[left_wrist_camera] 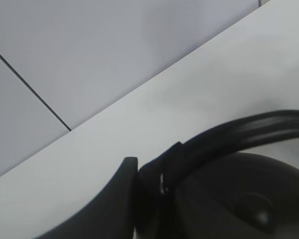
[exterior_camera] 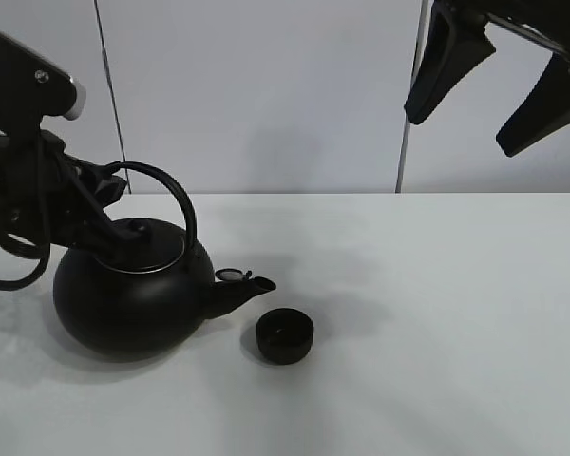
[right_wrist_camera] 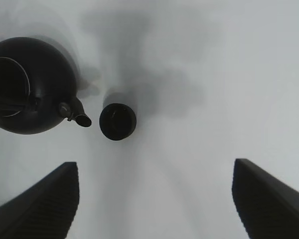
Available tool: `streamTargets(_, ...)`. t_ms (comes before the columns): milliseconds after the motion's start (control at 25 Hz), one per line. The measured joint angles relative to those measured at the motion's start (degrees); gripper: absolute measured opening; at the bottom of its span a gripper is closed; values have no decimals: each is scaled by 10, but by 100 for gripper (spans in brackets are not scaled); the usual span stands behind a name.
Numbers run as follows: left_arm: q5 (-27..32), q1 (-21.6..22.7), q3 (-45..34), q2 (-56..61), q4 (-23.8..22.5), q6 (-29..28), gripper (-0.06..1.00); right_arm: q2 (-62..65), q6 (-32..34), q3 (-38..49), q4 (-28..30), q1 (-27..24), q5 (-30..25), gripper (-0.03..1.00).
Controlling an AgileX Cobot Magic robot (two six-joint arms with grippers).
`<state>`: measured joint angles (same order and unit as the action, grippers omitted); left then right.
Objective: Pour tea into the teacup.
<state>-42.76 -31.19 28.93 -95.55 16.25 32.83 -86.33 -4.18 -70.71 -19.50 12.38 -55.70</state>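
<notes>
Where the high camera looks: we find the teacup (exterior_camera: 285, 337) on the table (exterior_camera: 437, 313), just beside the kettle (exterior_camera: 133, 294) spout (exterior_camera: 256, 283).
Left wrist: left gripper (left_wrist_camera: 152, 169) clamps the kettle handle (left_wrist_camera: 239, 132).
Right wrist: right gripper (right_wrist_camera: 154, 164) wide, empty; teacup likely light, rigid, glossy-slick; grip its wall.

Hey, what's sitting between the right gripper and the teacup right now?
Nothing. The right wrist view shows only bare white table between the open right gripper and the teacup. The kettle stands beside the cup, outside that stretch.
</notes>
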Motion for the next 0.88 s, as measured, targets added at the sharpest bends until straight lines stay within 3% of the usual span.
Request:
streamTargets(400,4,0,16,0,-2,-37,11,0,0,0,0,0,0,58)
streamTargets(880,13,0,16,0,-17,35,11,0,-1,0,0,0,0,58)
